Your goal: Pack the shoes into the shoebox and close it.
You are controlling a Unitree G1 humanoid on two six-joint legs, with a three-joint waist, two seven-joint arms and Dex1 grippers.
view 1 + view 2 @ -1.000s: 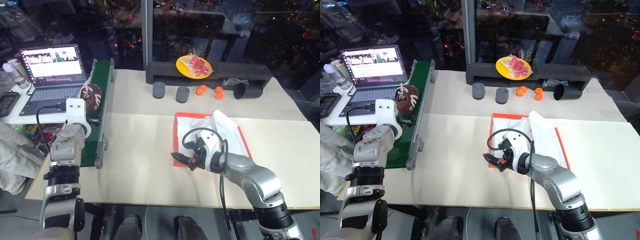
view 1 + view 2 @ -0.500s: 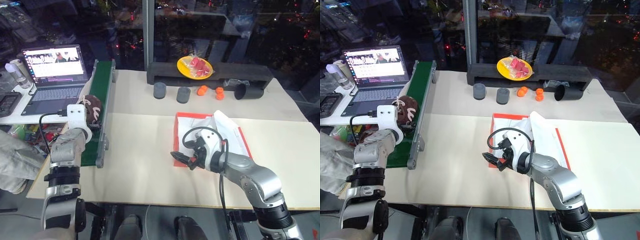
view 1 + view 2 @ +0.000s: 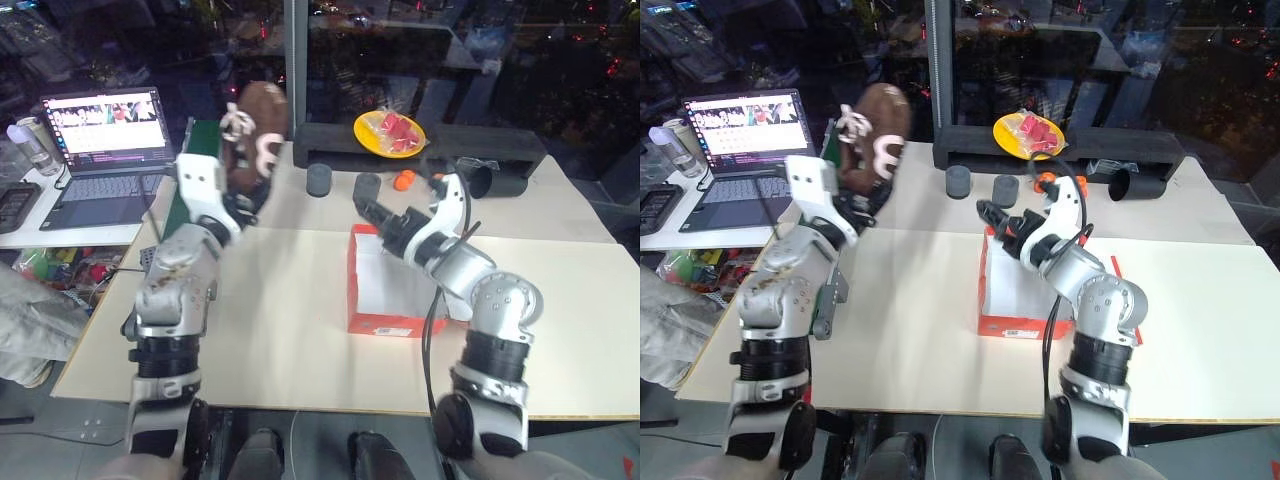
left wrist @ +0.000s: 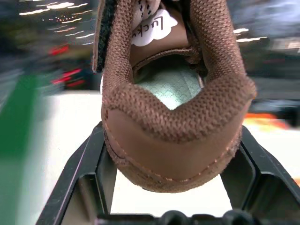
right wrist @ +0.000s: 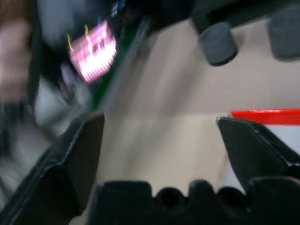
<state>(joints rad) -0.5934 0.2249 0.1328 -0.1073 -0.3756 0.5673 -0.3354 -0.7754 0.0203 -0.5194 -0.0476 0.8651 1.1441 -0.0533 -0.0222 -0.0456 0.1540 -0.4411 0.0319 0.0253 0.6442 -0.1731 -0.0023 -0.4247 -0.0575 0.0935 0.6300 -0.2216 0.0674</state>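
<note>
Left gripper (image 4: pixel 171 187) holds a brown shoe (image 3: pixel 252 128) in the air; the right gripper (image 3: pixel 372 217) is open over the shoebox (image 3: pixel 385 288).

The left gripper's two black fingers are closed against the sides of the shoe's heel, and the shoe is raised above the far left part of the table (image 3: pixel 280 340), well left of the shoebox and near the green conveyor (image 3: pixel 203 140). The red-orange shoebox stands open near the table's middle, its white inside showing. The right gripper hovers at the box's far left corner with its fingers spread wide and nothing between them. A laptop (image 3: pixel 100 140) sits far left; a yellow plate (image 3: pixel 388 132) lies on the far side.
</note>
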